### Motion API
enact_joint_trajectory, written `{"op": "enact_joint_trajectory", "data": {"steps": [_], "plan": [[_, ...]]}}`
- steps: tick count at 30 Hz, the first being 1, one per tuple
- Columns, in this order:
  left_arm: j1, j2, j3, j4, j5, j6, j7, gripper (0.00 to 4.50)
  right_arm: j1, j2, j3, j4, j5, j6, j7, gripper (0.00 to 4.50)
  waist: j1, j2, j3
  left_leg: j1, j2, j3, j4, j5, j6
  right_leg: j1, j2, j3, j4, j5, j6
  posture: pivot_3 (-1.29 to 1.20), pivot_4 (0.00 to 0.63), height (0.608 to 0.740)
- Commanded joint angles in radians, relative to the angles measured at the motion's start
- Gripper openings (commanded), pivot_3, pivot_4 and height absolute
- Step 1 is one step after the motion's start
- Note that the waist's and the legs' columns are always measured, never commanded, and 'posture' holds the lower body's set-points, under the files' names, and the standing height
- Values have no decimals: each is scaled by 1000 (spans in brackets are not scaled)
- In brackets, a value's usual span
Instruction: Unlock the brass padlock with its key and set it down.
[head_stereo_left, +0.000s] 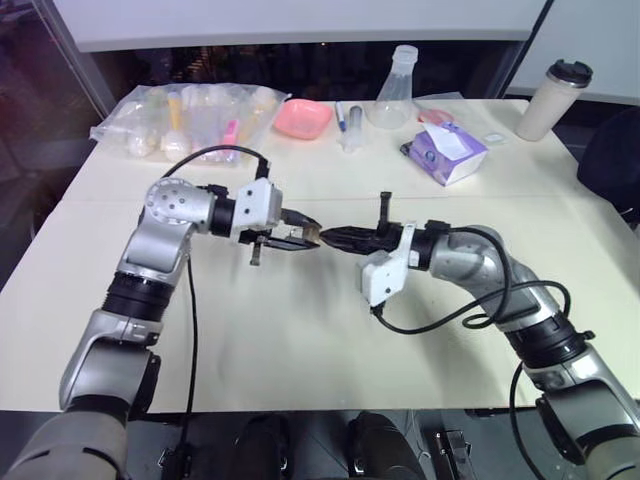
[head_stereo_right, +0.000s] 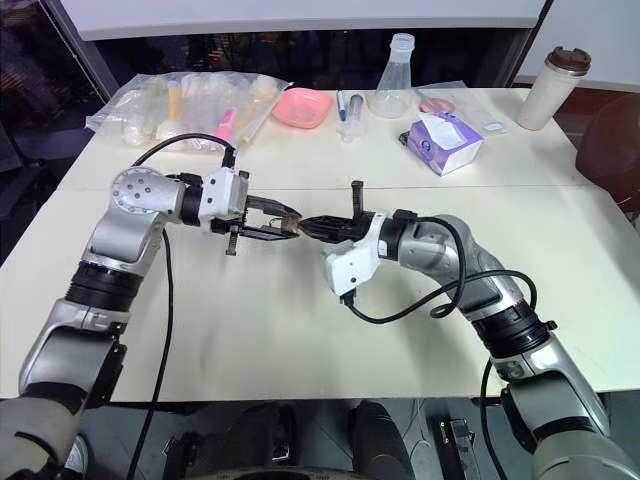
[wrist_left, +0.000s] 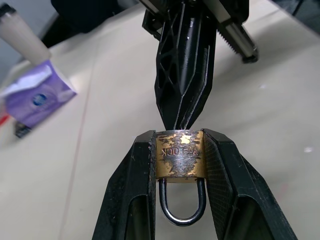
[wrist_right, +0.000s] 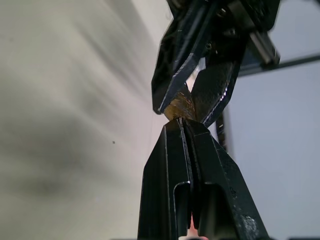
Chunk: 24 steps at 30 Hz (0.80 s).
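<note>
Padlock (wrist_left: 179, 155) first: you have it clamped between the left gripper (head_stereo_left: 308, 237) fingers, above the middle of the table (head_stereo_left: 300, 330), brass body pinched at both sides, shackle loop pointing back toward the wrist and closed as far as you can see. Your right gripper (head_stereo_left: 332, 238) meets it tip to tip from the right, its two fingers pressed together with their points against the far face of the lock body. You cannot make out the key in any view; if it sits between those shut tips, they hide it. From the head views the padlock itself is a speck lost between the black fingertips, and in the right wrist view only a sliver of brass shows.

Farther out, count along the far edge of the table, left to right: one plastic bag (head_stereo_left: 190, 118) of small items too blurred to number, one pink dish (head_stereo_left: 303, 118), one syringe-like tube (head_stereo_left: 355, 130), one clear flask (head_stereo_left: 396, 95), one purple tissue pack (head_stereo_left: 447, 153), one lidded cup (head_stereo_left: 555, 100). The right edge of the table is cut off.
</note>
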Motion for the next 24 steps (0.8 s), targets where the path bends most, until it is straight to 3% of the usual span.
{"op": "enact_joint_trajectory", "data": {"steps": [1, 8, 11, 15, 18, 24], "plan": [[-13, -8, 11, -15, 19, -91, 43, 757, -4, 21, 4, -88, 67, 25, 43, 14, 0, 0, 0, 0, 0, 0, 0, 0, 0, 0, 0, 0, 0, 0, 0, 0, 150, 715], [9, -1, 13, -58, -8, -36, 54, 757, -9, 16, -1, -92, 50, -8, 61, 14, 1, 0, 0, 0, 0, 0, 0, 0, 0, 0, 0, 0, 0, 0, 0, 0, 150, 715], [17, 4, 24, -99, -78, 146, 42, 757, -37, 0, 1, -51, -52, -135, 1, 14, 0, 0, 0, 0, 0, 0, 0, 0, 0, 0, 0, 0, 0, 0, 0, 0, 150, 715], [-15, 49, 37, -173, -261, 567, -17, 757, -72, -13, -16, 20, -212, -307, -141, 14, -3, 0, 0, 0, 0, 0, 0, 0, 0, 0, 1, 0, 1, 0, 0, 0, 150, 715], [-35, 61, 46, -174, -285, 640, -17, 757, -69, -21, -22, 34, -232, -345, -176, 831, -2, 0, 0, 0, 0, 0, 0, 0, 0, 0, 1, 0, 1, 0, 0, 0, 150, 715], [-59, 57, 56, -154, -284, 677, -15, 757, -67, -25, -33, 46, -274, -371, -235, 3813, -1, 0, 0, 0, 0, 0, 0, 0, -1, 0, 1, 0, 1, 0, 0, 0, 150, 715]]}}
